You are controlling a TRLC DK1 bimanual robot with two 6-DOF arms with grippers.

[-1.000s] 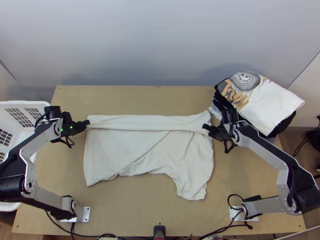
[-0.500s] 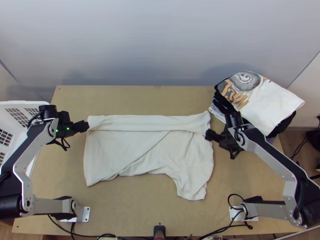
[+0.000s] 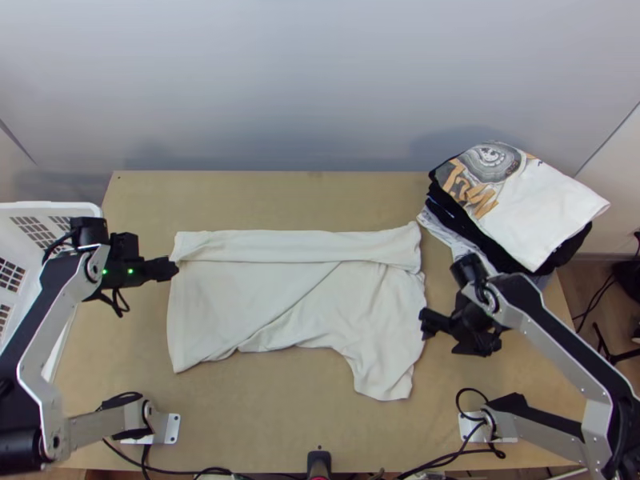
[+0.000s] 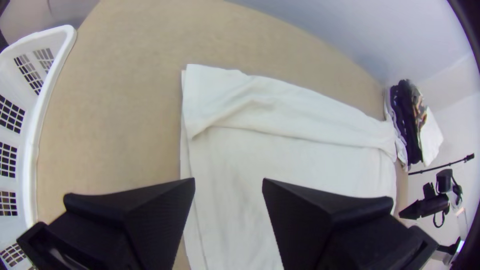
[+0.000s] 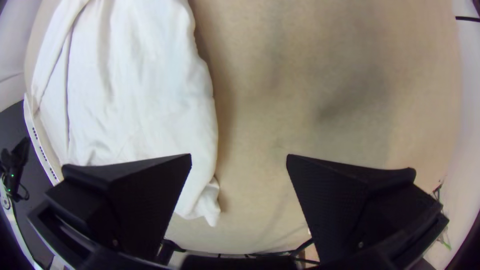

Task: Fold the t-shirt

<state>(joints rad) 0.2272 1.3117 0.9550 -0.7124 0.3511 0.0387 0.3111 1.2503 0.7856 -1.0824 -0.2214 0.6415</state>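
Observation:
A cream t-shirt [image 3: 296,296] lies on the table with its far edge folded over in a long strip and a sleeve-like part sticking out toward the near side. At the shirt's left edge is my left gripper [image 3: 174,270], while my right gripper [image 3: 424,323] is by its right edge. In the left wrist view the left gripper [image 4: 228,182] stands open above the side edge of the shirt [image 4: 235,165], holding nothing. The right wrist view has the right gripper [image 5: 239,160] open, between the shirt [image 5: 145,100] and bare table.
A stack of folded clothes [image 3: 544,208], a white printed one on top, lies at the table's far right. At the left edge stands a white plastic basket [image 3: 60,210]. Bare wood of the table [image 3: 272,200] runs along the far side. Cables lie along the near edge.
The right gripper has moved toward the near side, down along the shirt's right edge. My left gripper has shifted slightly nearer at the left edge. The shirt lies as before.

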